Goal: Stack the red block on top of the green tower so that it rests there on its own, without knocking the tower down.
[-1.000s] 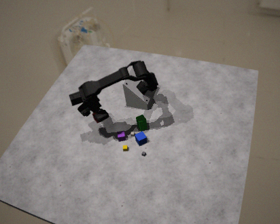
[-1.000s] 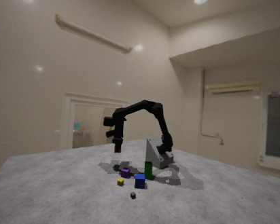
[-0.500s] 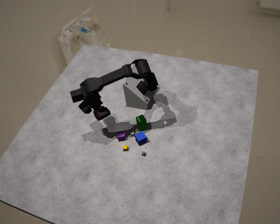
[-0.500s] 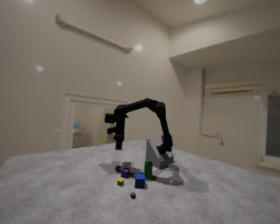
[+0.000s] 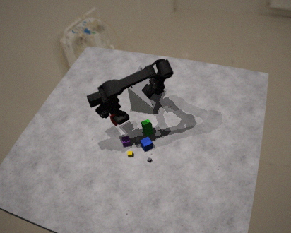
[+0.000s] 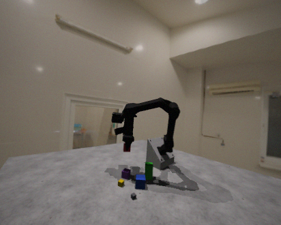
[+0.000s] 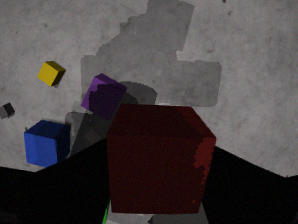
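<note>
Yellow block (image 6: 121, 183): on the table (image 6: 52, 191), leftmost of the group. Purple block (image 6: 126, 173): just beyond it, at its 1 o'clock. Gripper (image 6: 127, 146): raised above the table, pointing down, clamped on the red block (image 6: 127, 147), which sits between its fingers. Blue block (image 6: 140, 181): on the table. Green tower (image 6: 149, 170): upright, at 4 o'clock from the red block, well below it.

Mottled grey table (image 5: 202, 183) bearing small blocks (image 5: 146, 143)
</note>
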Robot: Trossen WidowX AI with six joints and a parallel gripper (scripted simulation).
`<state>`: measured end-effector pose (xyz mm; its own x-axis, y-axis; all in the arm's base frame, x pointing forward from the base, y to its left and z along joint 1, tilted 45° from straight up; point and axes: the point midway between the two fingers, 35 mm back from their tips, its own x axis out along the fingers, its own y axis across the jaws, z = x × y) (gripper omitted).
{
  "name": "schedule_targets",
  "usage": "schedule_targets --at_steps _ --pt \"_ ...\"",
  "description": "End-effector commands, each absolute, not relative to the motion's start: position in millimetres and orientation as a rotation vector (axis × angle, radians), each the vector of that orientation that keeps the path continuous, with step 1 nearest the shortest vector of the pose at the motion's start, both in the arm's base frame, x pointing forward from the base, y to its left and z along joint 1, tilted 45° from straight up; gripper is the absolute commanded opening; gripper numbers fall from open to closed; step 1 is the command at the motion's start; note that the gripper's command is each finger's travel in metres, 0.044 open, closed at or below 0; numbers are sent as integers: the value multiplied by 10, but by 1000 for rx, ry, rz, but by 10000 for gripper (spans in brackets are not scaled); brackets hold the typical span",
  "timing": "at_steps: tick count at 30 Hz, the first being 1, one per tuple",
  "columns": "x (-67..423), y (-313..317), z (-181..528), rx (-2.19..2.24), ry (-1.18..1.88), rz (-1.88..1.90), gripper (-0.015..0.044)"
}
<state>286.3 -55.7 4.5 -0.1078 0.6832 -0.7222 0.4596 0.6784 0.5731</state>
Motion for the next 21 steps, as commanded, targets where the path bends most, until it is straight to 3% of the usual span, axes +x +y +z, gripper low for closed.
schedule_targets --at_steps 1,21 --pt "2773 -424 181 930 1756 241 0" --pt "2263 118 689 935 1760 247 0"
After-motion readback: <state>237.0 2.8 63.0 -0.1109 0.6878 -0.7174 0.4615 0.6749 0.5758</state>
